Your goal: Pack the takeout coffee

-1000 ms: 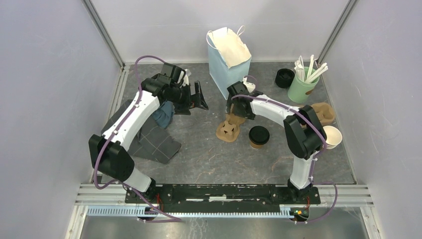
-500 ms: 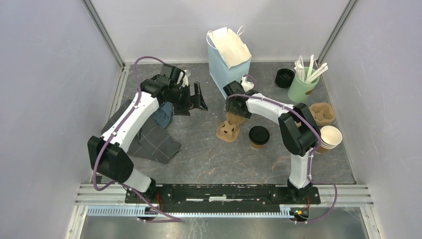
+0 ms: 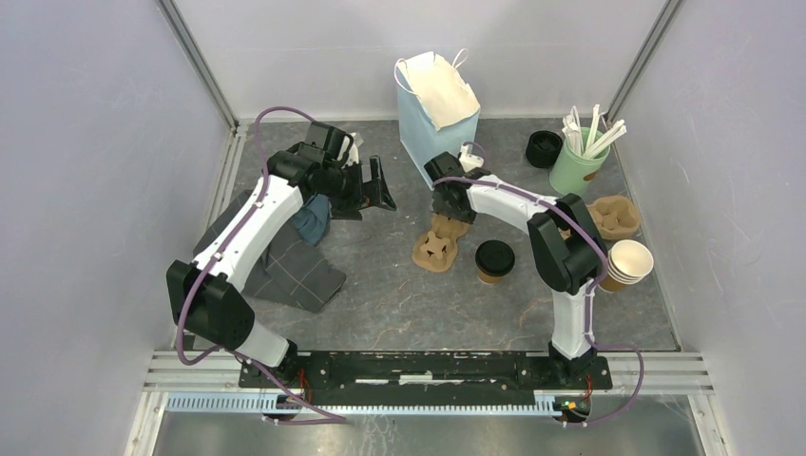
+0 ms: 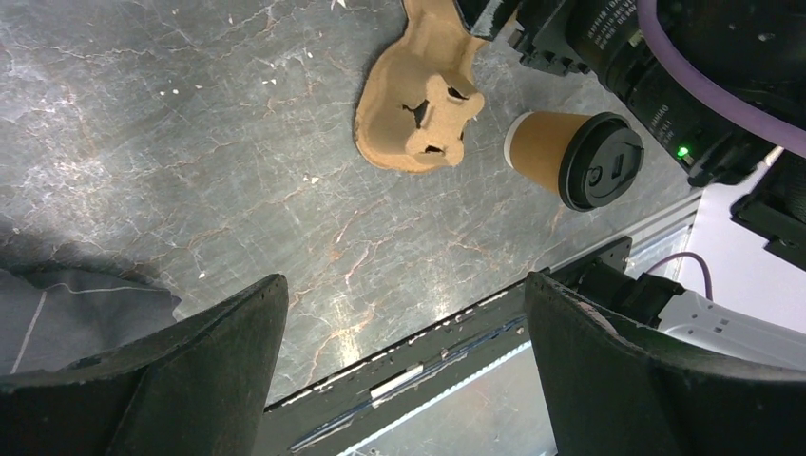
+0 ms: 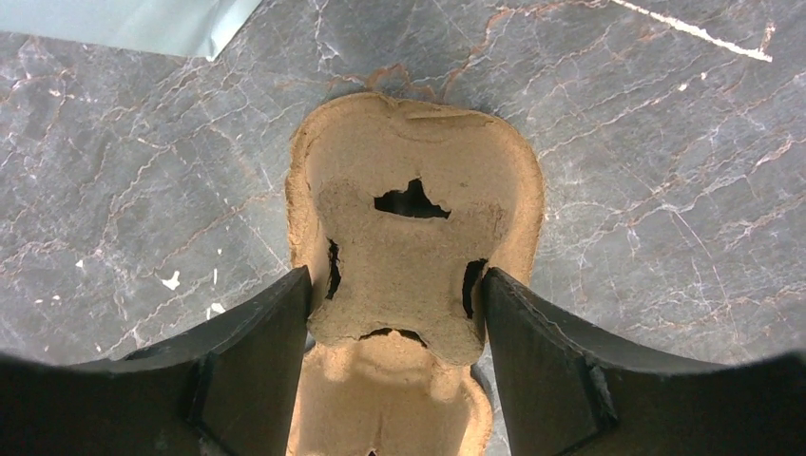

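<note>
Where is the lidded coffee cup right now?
In the top view, the coffee cup stands upright on the table, right of centre. It is just right of the mid-table carrier and nearer the arm bases than the blue bag.

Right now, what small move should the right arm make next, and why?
Probably squeeze the right gripper firmly on the carrier. Its fingers sit on either side of the carrier's narrow middle, right at its edges, though I can't tell whether they grip it yet. The coffee stands beside the carrier, lid on, not yet loaded, so securing the carrier looks like the sensible first step.
</note>
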Motion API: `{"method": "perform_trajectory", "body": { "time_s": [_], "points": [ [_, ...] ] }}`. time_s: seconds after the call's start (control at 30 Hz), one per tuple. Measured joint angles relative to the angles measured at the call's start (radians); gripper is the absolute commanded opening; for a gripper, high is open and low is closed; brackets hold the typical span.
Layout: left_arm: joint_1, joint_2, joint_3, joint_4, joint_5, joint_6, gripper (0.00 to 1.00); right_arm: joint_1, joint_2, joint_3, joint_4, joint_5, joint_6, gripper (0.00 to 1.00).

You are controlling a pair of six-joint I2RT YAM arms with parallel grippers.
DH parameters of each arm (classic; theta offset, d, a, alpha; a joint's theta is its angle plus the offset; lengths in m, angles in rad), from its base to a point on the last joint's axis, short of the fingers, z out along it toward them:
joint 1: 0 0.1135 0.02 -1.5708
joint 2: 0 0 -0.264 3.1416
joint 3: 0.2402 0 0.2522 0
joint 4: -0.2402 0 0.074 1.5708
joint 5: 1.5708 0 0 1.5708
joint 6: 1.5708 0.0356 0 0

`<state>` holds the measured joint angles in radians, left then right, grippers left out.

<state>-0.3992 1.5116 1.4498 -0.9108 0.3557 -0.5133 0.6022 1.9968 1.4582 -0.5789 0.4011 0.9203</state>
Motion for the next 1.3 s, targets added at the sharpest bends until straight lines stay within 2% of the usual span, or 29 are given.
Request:
{"method": "perform_trajectory", "body": {
  "time_s": [0.23, 0.33, 0.47, 0.67, 0.77, 0.87, 1.03, 1.2, 1.3],
  "points": [
    [0.000, 0.000, 0.021, -0.006, -0.014, -0.001, 1.00, -0.004, -0.106, -0.014, -0.004, -0.063, -0.051, 0.69],
    [0.000, 0.000, 0.058, -0.008, -0.006, -0.002, 1.00, -0.019, -0.222, -0.059, 0.049, -0.158, -0.113, 0.68],
    [0.005, -0.015, 0.084, 0.034, 0.060, -0.047, 0.98, -0.065, -0.409, -0.190, 0.201, -0.360, -0.191, 0.68],
    [0.009, -0.115, 0.019, 0.200, 0.198, -0.218, 0.87, -0.108, -0.617, -0.344, 0.391, -0.576, -0.204, 0.68],
    [0.009, -0.197, -0.092, 0.344, 0.266, -0.339, 0.78, -0.108, -0.653, -0.355, 0.459, -0.651, -0.175, 0.68],
    [0.009, -0.224, -0.139, 0.419, 0.296, -0.407, 0.73, -0.107, -0.661, -0.356, 0.527, -0.713, -0.135, 0.68],
    [0.009, -0.224, -0.158, 0.470, 0.307, -0.457, 0.72, -0.107, -0.661, -0.356, 0.595, -0.781, -0.072, 0.68],
    [0.009, -0.225, -0.159, 0.489, 0.296, -0.470, 0.82, -0.111, -0.659, -0.357, 0.665, -0.856, -0.021, 0.68],
    [0.010, -0.229, -0.159, 0.512, 0.279, -0.485, 0.78, -0.121, -0.653, -0.351, 0.673, -0.906, -0.024, 0.68]
  ]
}}
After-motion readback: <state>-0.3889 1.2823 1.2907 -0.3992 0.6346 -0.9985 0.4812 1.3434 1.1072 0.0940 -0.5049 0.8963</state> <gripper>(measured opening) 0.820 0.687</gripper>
